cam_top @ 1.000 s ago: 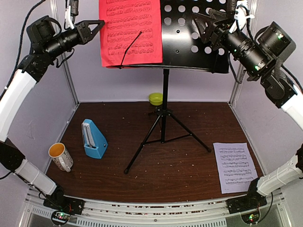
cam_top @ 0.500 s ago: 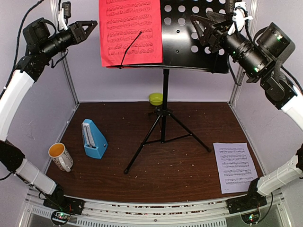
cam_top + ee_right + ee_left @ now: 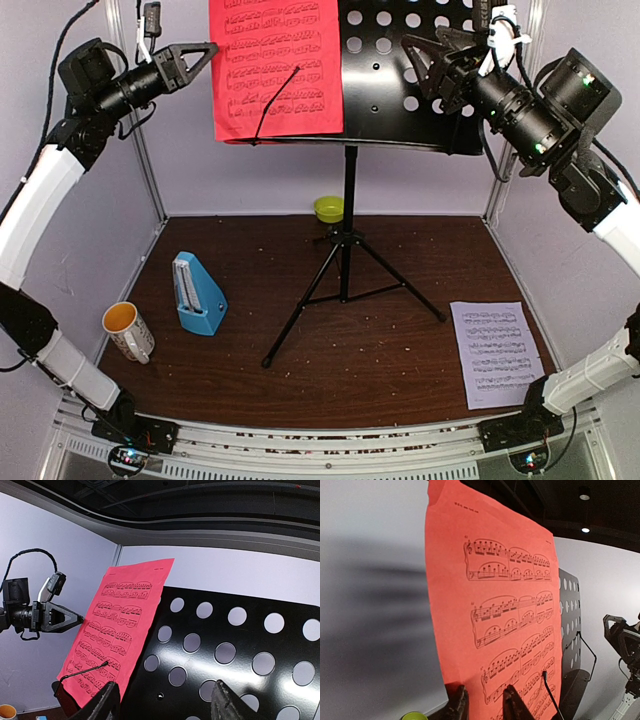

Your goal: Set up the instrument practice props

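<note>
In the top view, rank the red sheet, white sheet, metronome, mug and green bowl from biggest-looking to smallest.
Red sheet, though it sits nearer the camera
White sheet
Metronome
Mug, only slightly smaller
Green bowl

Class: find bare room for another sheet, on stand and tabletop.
Free: the black perforated metal stand desk right of the red music sheet; brown tabletop between tripod legs and white music sheet. Crowded: left side, by blue pyramid metronome and white mug.
</note>
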Tool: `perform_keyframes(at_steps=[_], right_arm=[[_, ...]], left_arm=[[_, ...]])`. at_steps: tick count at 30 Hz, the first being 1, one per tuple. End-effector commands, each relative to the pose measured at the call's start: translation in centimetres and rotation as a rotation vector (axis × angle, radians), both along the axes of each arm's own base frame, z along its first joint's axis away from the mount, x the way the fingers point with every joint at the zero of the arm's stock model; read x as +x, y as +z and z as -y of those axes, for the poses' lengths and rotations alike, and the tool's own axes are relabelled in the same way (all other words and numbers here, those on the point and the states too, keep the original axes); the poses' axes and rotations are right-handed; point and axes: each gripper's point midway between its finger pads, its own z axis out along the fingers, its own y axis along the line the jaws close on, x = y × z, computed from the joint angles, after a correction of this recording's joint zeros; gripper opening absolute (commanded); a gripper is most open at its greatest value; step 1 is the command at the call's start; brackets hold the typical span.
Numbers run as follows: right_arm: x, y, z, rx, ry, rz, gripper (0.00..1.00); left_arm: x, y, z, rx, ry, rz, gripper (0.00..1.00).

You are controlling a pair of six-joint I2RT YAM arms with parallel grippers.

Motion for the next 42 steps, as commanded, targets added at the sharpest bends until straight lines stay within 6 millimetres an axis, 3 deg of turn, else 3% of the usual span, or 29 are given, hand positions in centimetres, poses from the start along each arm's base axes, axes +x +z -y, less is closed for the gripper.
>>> perform_keyframes(at_steps=[1,5,8,12,15,20,33,42], right_arm=[[-0.4,0.6,0.7,0.010,-0.017,0.020,0.63],[-0.2,0.4,0.5,0.001,-0.020,0.020,0.63],[-0.2,0.3,0.2,-0.006,-0.016,0.020,0.63],[-0.1,0.3,0.2,-0.011,-0.018,0.021,0.63],[-0.2,0.3,0.2,-0.013,-0.015,0.023,0.63],[-0.1,0.1,0.1,-0.017,-0.019,0.020,0.63],[0.0,0.1,0.0,-0.014,-0.016,0.013,0.63],[0.0,-0.1,0.3,-0.010,-0.021,0.006,0.63]], left_arm=[[-1.4,2.4,0.0,-0.029,-0.036,0.085,0.24],[-1.2,2.5,0.0,-0.031,-0.032,0.086,0.22],[-0.7,2.2,-0.5,-0.028,0.016,0.074,0.34],[0.1,1.7,-1.1,-0.022,0.069,0.039,0.38],[0.5,1.6,-1.5,-0.028,0.095,0.024,0.47],[0.0,1.9,-0.5,-0.022,0.021,0.045,0.56],[-0.9,3.2,1.1,-0.027,-0.054,0.093,0.54],[-1.4,2.8,2.3,0.008,-0.065,0.105,0.52]])
